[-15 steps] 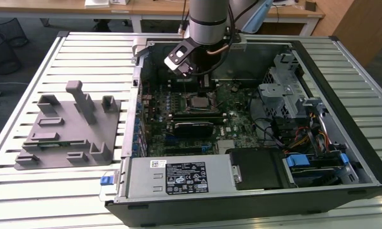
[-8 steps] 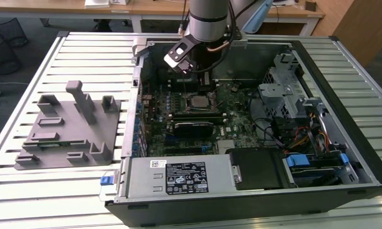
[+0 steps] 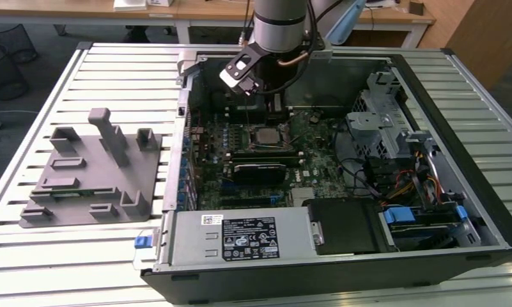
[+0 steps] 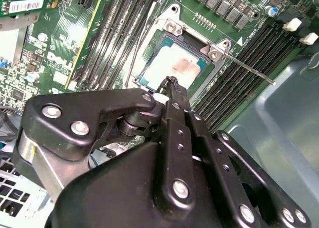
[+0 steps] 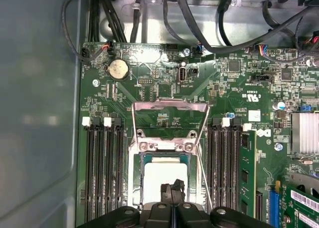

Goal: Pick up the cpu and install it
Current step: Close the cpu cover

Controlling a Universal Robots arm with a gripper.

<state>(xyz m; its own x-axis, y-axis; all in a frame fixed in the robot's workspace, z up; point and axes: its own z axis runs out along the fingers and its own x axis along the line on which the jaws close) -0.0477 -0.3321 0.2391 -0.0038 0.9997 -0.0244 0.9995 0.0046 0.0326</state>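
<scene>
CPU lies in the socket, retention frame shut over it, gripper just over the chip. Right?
No: the retention frame is open, swung back off the socket, as the first wrist view shows. The cpu does lie in the socket, with the gripper over it.

The closed hand hangs over the cpu lying in its open socket.

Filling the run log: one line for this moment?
claw: shut, tips over cpu | cpu: in socket | retention frame: raised
</scene>
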